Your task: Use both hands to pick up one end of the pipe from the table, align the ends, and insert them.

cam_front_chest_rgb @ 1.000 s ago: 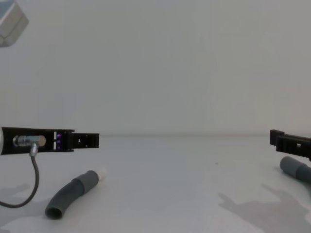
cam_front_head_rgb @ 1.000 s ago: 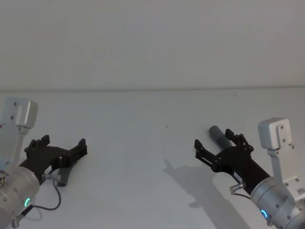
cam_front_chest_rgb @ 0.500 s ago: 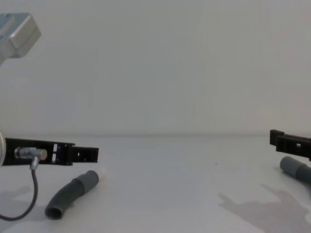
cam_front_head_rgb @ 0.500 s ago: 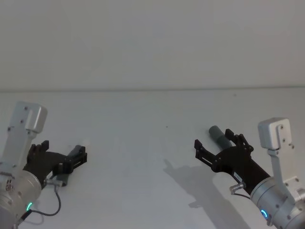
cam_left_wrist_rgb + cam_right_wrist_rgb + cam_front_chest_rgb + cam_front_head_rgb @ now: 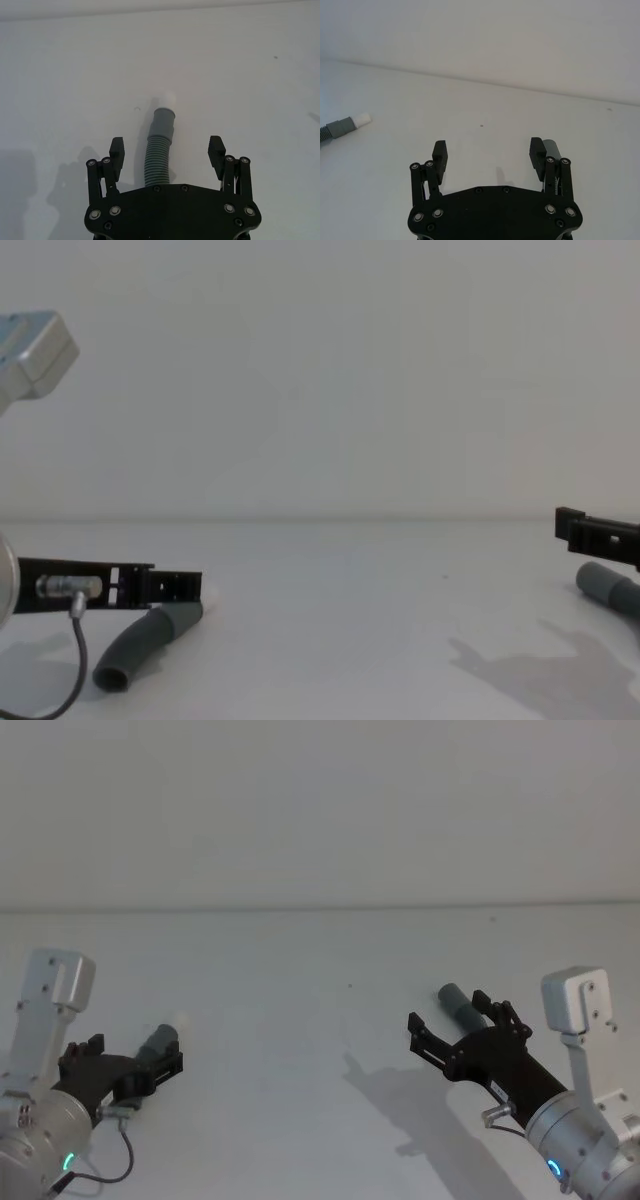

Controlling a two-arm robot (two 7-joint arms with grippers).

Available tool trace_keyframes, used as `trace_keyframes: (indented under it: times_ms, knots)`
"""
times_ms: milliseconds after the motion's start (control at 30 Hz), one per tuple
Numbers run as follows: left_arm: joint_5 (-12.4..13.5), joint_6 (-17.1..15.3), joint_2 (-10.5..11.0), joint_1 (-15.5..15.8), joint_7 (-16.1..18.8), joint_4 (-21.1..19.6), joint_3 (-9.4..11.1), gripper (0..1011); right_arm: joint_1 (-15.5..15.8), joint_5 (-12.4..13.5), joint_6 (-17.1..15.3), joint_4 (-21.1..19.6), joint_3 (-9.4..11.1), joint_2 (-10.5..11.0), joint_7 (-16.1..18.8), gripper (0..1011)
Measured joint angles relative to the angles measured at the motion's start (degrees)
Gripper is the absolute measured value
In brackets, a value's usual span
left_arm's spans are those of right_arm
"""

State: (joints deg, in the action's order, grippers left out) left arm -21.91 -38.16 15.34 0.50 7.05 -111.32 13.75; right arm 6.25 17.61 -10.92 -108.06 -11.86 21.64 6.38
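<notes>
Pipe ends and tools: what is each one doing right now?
Left tool: open, low over the pipe, one finger each side, not gripping.
Right tool: open, held above the plain grey end.
White-tipped end: lying loose on the table.
Plain grey end: lying on the table, not joined.

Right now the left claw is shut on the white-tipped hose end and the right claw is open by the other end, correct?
No. The left wrist view shows the left claw open, jaws either side of the hose. The right claw is open by the other end.
</notes>
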Motion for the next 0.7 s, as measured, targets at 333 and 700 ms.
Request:
trace_keyframes:
  times_ms: [333, 700]
  knots:
    - [1.1, -0.4, 0.0, 1.6, -0.3, 1.8, 0.7, 1001, 0.0, 0.0, 0.0, 0.0, 0.0, 0.0, 0.0, 1000]
    - [2.8, -0.3, 0.1, 4.0, -1.1, 4.3, 2.1, 1002, 0.0, 0.0, 0.0, 0.0, 0.0, 0.0, 0.0, 1000]
